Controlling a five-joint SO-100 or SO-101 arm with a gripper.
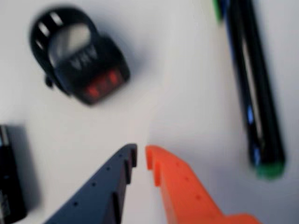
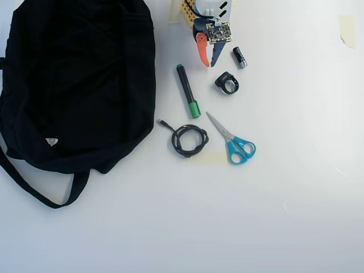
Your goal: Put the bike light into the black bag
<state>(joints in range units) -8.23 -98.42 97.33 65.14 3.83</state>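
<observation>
Nearest the wrist camera, the claw (image 1: 141, 156) pokes in from the bottom edge: one dark blue-grey finger and one orange finger, their tips drawn close with only a thin slit between them, pinching nothing. From above, the claw (image 2: 207, 64) hangs over bare worktop between the marker and the bike light.

In the wrist view the bike light (image 1: 79, 56) lies up and to the left of the tips, well clear of them. It is a small chunky black body with a red lens face turned toward the camera and a ring-shaped loop strap arching over its far end; the picture is blurred, so finer detail is lost. In the overhead view the bike light (image 2: 227, 83) sits right of the marker and below a small black cylinder (image 2: 239, 57) with a silver end.

Everything rests on a plain white worktop (image 2: 284, 187). A black marker (image 2: 187, 91) with green ends lies just left of the claw, a coiled black cable (image 2: 189, 140) and blue-handled scissors (image 2: 232, 140) sit lower down, and the black bag (image 2: 74, 79) fills the left side, its strap looping below and a small white label near its lower edge.

Bare worktop lies open around the bike light on its right and lower sides.
</observation>
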